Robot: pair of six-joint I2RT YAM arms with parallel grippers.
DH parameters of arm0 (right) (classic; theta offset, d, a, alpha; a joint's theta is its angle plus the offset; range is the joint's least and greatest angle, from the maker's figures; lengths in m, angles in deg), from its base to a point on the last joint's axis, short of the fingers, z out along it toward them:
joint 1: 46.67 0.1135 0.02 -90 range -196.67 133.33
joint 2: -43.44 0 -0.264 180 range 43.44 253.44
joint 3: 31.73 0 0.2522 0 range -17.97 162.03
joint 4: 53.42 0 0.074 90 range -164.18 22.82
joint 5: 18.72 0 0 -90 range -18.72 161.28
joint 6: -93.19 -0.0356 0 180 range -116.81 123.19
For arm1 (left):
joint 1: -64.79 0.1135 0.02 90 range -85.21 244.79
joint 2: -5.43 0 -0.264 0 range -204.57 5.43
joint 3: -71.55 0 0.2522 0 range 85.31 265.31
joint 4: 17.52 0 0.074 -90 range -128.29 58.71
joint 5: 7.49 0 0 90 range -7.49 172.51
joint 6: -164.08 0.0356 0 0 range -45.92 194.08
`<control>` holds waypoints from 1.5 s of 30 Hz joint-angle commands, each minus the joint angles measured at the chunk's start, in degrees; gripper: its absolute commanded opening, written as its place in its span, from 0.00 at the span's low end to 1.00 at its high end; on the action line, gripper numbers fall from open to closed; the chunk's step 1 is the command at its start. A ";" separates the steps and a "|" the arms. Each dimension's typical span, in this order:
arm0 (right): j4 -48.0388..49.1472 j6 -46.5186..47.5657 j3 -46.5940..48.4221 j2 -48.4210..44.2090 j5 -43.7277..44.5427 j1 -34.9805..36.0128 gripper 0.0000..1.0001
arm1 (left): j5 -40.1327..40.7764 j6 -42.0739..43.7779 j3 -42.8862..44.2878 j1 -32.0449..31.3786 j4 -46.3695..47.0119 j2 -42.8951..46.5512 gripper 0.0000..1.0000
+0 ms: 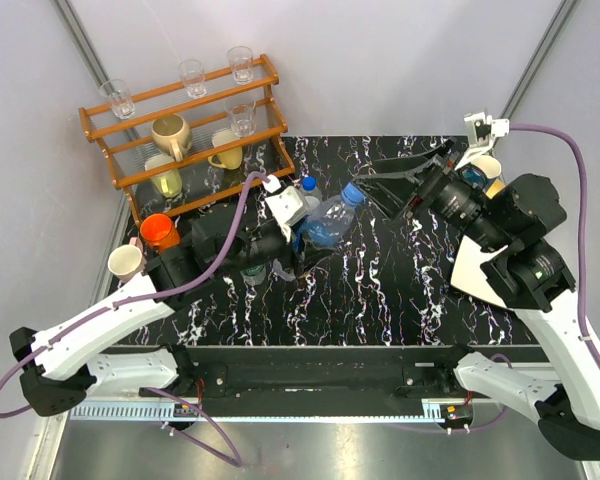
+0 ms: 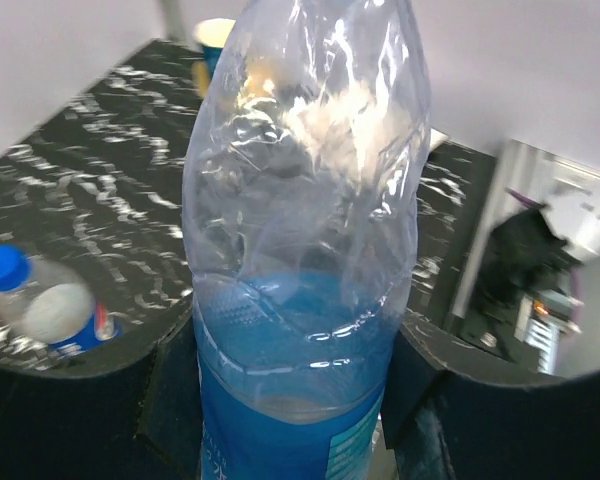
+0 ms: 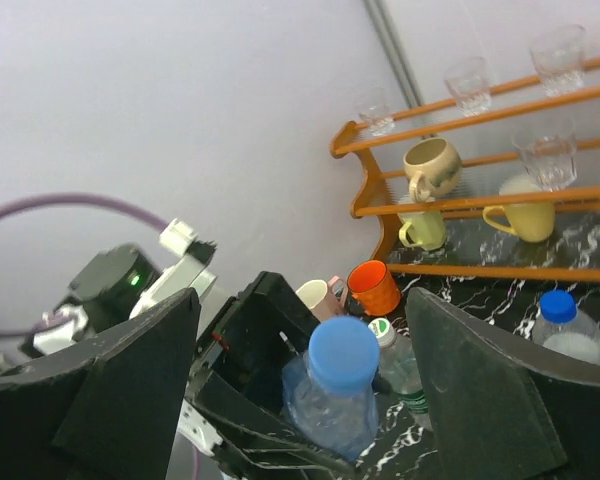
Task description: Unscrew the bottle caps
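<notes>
Top view: the left gripper [image 1: 292, 238] is clamped on the translucent blue bottle [image 1: 325, 222] at the centre of the table [image 1: 400, 295], its blue cap [image 1: 352, 192] seated and aimed toward 2 o'clock at the right gripper [image 1: 385, 185], whose fingers stand apart, clear of it; the blue-red label bottle [image 1: 308, 186] stands capped at its 11 o'clock. Left wrist view: the fingers [image 2: 170, 400] pinch the blue bottle's lower body, the blue-red label bottle at 9 o'clock. Right wrist view: the cap sits untouched between spread fingers, a third capped bottle [image 3: 395, 360] just at its 3 o'clock (no loose cap anywhere), so I judge no cap removed and all unscrewing outstanding.
</notes>
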 commanded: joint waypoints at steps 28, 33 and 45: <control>-3.26 -10.49 -1.64 10.51 14.03 1.58 0.53 | 43.17 5.12 4.28 -10.35 3.36 -6.99 0.57; -2.73 -9.80 -3.31 9.11 14.30 1.75 0.33 | 42.65 4.85 3.93 -10.35 3.36 -6.64 0.57; -5.28 -0.04 -2.27 7.26 2.28 1.75 0.00 | 13.23 3.54 3.31 -7.99 2.66 -0.31 0.60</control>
